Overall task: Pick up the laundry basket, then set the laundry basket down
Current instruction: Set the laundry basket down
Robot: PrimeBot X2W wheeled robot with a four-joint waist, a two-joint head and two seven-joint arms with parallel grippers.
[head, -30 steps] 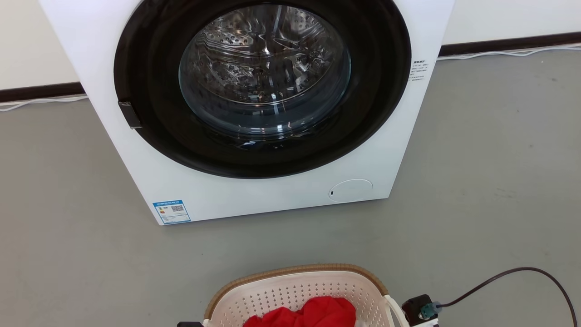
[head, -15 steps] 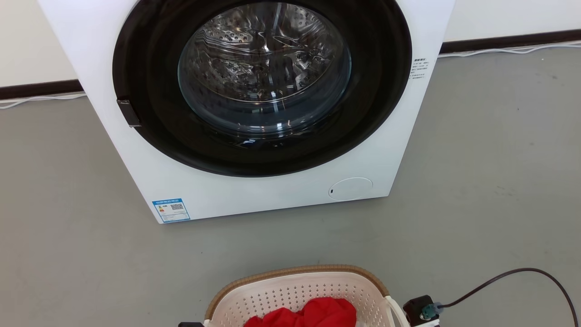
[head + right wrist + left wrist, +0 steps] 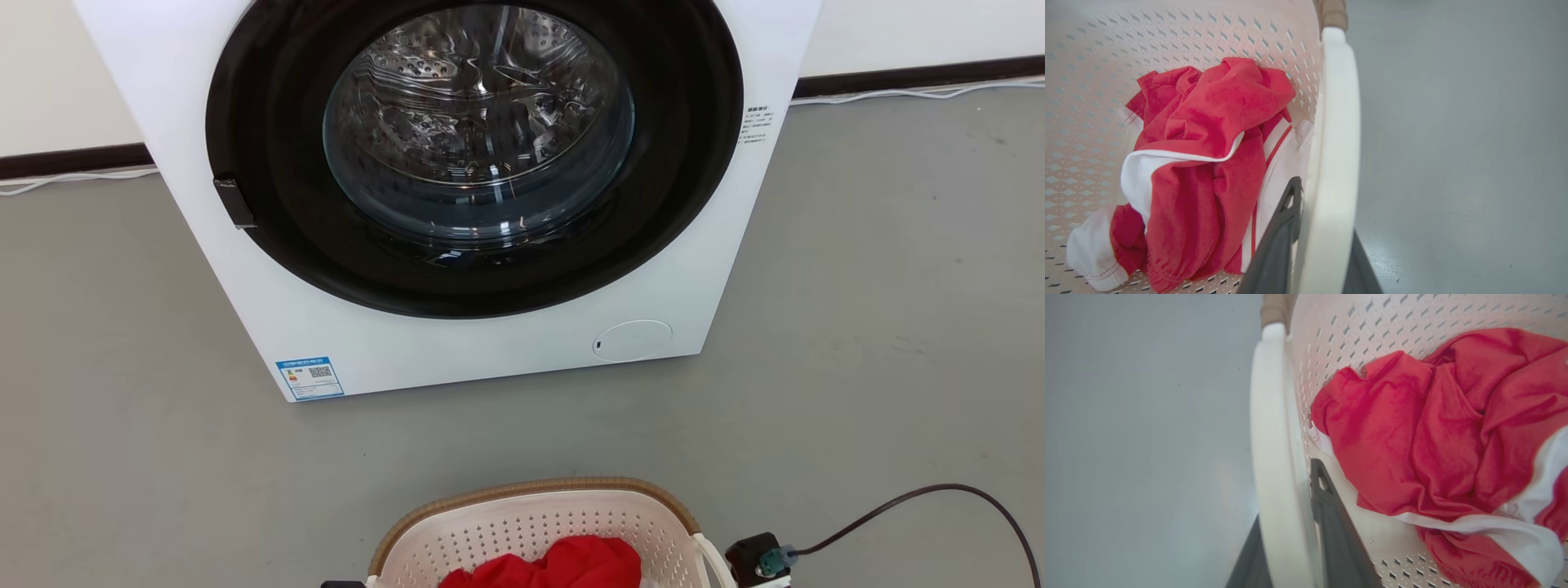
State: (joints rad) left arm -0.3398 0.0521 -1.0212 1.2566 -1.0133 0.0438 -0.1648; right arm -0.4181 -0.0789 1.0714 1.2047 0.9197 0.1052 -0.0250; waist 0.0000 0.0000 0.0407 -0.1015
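Note:
The laundry basket [image 3: 531, 523] is cream-white with perforated walls and a brown woven rim, and sits at the bottom edge of the head view in front of the washer. Red and white clothes [image 3: 563, 563] lie inside it. In the left wrist view my left gripper [image 3: 1286, 494] is shut on the basket's white left handle [image 3: 1269, 416], one dark finger inside the wall and one outside. In the right wrist view my right gripper [image 3: 1327, 212] is shut the same way on the right handle [image 3: 1337, 102]. Whether the basket's bottom touches the floor is hidden.
A white front-loading washer [image 3: 490, 359] with a dark round door [image 3: 478, 155], shut, stands close ahead of the basket. Grey floor [image 3: 882, 327] spreads to both sides. A dark cable [image 3: 914, 494] loops from my right wrist at the lower right. A white cord [image 3: 914, 94] runs along the wall.
The whole head picture has shifted very slightly, so the camera moved. The basket, the clothes and both grips look the same.

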